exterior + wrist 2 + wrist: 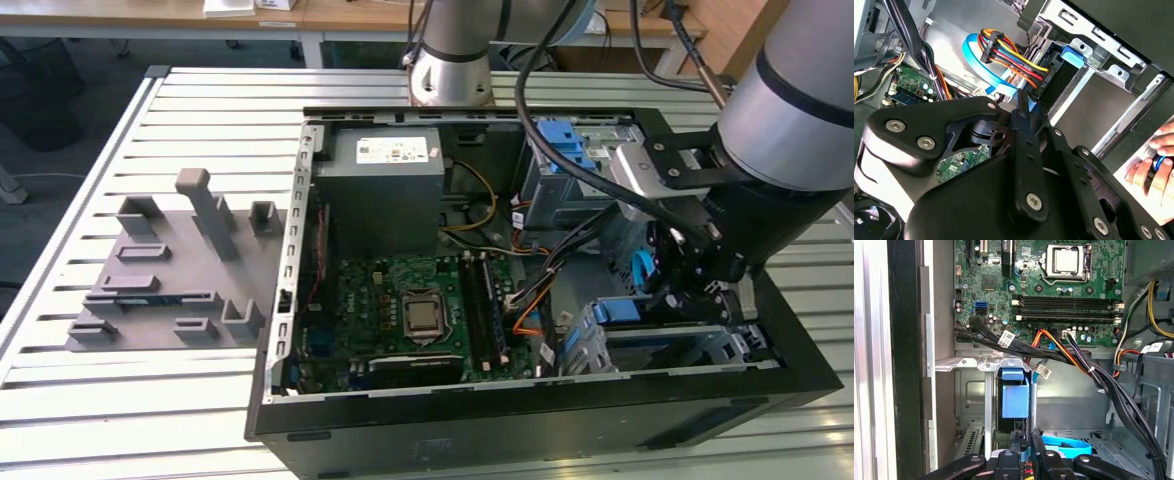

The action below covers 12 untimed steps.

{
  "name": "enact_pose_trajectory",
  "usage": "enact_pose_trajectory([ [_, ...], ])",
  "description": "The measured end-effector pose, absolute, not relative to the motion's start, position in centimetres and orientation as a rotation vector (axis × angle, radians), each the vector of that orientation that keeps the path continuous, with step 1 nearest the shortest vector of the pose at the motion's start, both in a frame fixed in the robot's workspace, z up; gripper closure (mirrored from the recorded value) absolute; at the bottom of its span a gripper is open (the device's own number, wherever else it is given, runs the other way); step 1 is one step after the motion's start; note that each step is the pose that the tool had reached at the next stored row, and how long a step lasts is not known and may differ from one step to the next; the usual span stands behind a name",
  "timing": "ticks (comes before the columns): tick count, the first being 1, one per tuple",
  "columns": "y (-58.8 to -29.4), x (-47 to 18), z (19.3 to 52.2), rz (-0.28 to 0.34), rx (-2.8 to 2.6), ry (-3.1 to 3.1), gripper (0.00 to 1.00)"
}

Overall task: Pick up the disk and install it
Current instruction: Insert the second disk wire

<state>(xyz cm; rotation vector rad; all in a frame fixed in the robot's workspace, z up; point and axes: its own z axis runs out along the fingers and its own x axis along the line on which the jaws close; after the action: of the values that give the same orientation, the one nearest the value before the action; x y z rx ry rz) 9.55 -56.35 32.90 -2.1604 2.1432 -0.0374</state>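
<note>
The disk [1015, 397] stands on edge in a slot of the metal drive cage [971, 390], its blue plastic rail facing the first wrist view. My gripper [1025, 435] is just behind the disk's near end, fingers drawn together with nothing held between them. Whether the tips touch the disk I cannot tell. In the second wrist view the gripper [1023, 102] narrows to a point beside the cage wall [1089, 105]. In the exterior view the gripper [687, 300] hangs low inside the open computer case [534, 420], over the drive cage [667, 345] at the exterior view's right.
Black and coloured cable bundles [1079, 365] cross close to the cage, and a blue flat cable [979, 55] loops nearby. The motherboard [414, 305] and power supply [387, 170] fill the case. A grey fixture [167, 270] lies on the slatted table. A person's hand [1154, 162] is by the case.
</note>
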Motion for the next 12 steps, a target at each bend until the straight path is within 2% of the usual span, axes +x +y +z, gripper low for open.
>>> enact_pose_trajectory([
  [12,-56.34,9.55,33.2,-0.037,-2.16,2.143,0.76],
])
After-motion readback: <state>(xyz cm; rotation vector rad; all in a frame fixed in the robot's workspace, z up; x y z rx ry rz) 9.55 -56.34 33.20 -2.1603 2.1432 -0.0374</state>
